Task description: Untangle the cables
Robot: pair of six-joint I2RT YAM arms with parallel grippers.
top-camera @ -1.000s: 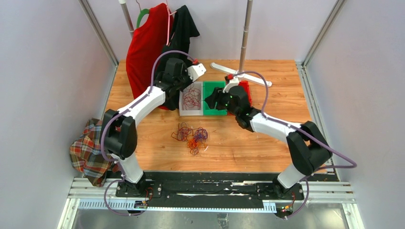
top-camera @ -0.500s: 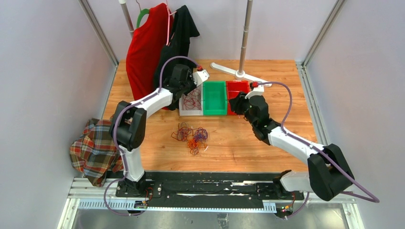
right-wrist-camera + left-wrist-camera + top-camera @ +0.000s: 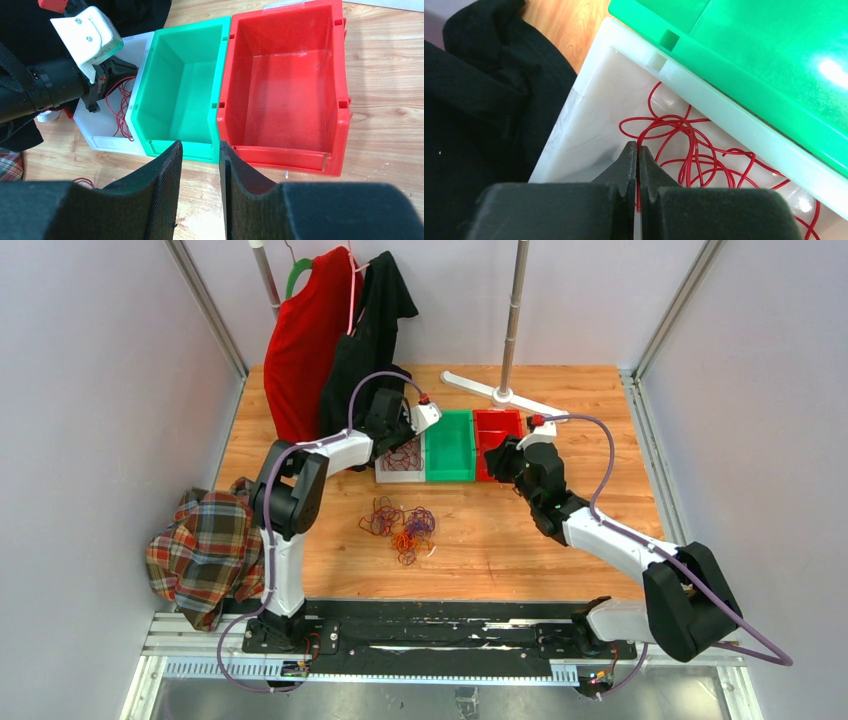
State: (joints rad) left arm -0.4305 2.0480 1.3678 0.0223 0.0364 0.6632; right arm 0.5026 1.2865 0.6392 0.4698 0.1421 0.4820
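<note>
The overhead view alone takes in the wooden table [image 3: 560, 530], a red shirt [image 3: 300, 350] and a black shirt [image 3: 375, 320] hanging at upper left, and a plaid cloth [image 3: 195, 555] at the left edge. Three bins sit side by side just above centre: white bin [image 3: 107, 142], green bin [image 3: 150, 90] and red bin [image 3: 345, 100]. The right wrist view shows the green and red ones bare inside. The cables [image 3: 400, 523], a red, orange and purple tangle, lie on the table below the bins. The left wrist view shows clearly a loose red cable [image 3: 684, 145] coiled in the white bin. There the left gripper [image 3: 638, 150] is pressed closed; I cannot tell whether it pinches a strand. The right gripper [image 3: 200, 147] hangs before the green and red bins, fingers narrowly apart, holding nothing.
</note>
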